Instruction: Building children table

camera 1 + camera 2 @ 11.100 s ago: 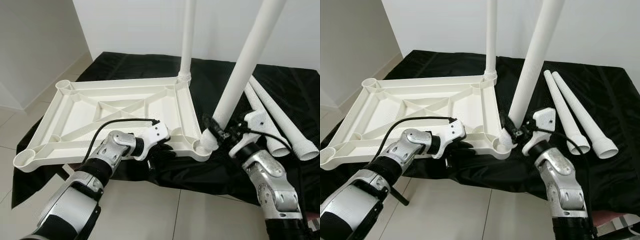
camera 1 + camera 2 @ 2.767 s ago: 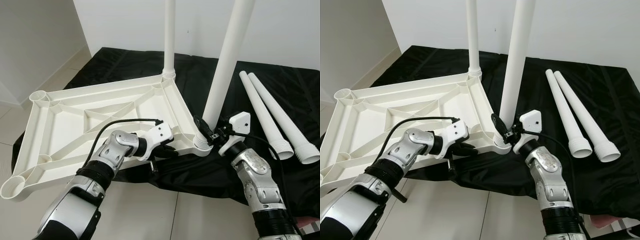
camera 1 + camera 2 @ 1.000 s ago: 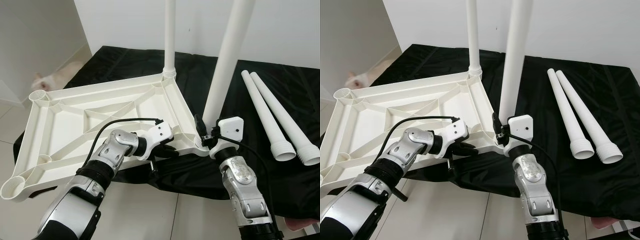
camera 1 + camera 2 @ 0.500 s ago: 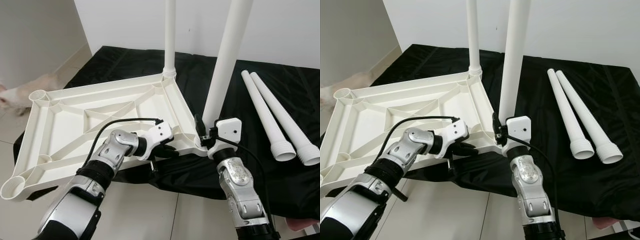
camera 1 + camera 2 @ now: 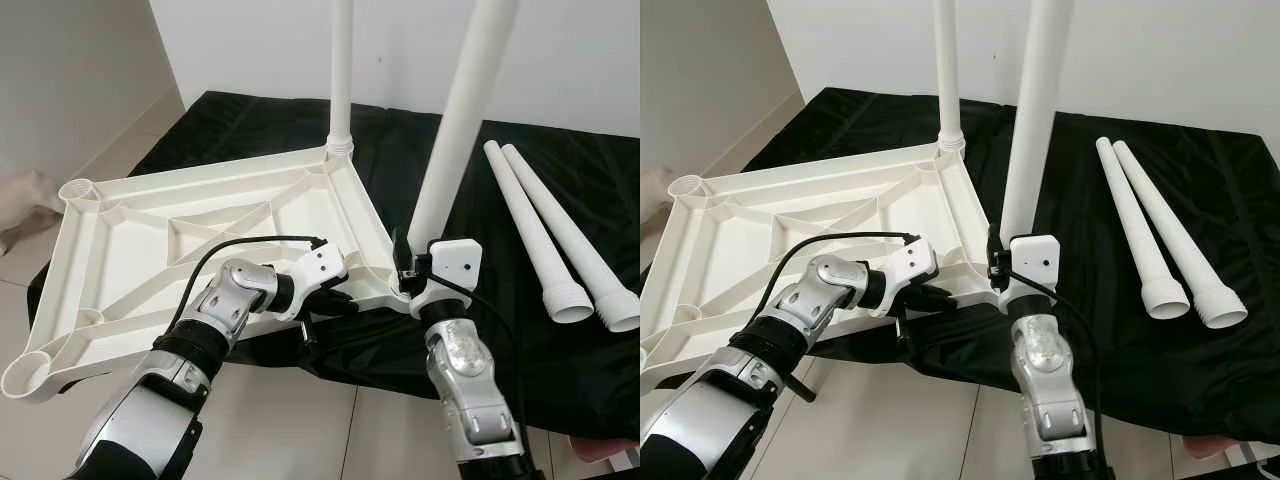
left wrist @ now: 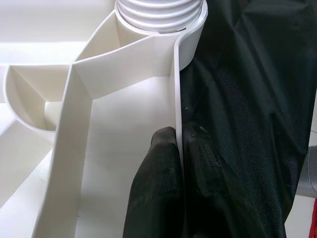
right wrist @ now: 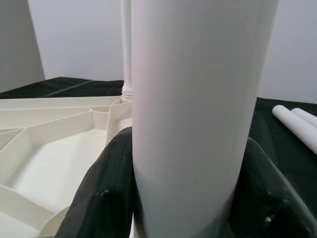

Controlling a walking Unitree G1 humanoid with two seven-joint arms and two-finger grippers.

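tabletop: white tabletop [image 5: 190, 235] lies upside down on the black cloth [image 5: 500, 320], spreading toward 9 o'clock from your grippers
near leg: leg [image 5: 455, 130] stands in the near right corner socket [image 5: 398, 293], long axis close to vertical, top tipping slightly toward 1 o'clock
right gripper: your right gripper [image 7: 188, 198] is clamped around that leg's base, just above the socket
left gripper: your left gripper [image 6: 176, 163] pinches the tabletop's near edge wall, at 9 o'clock from the socket
far leg: second leg [image 5: 340, 75] upright at the 12 o'clock corner
spare legs: two loose legs [image 5: 555, 235] lie flat at 3 o'clock, nearer your right arm
judgement: seating probably needs a turn or push straight down the leg's axis
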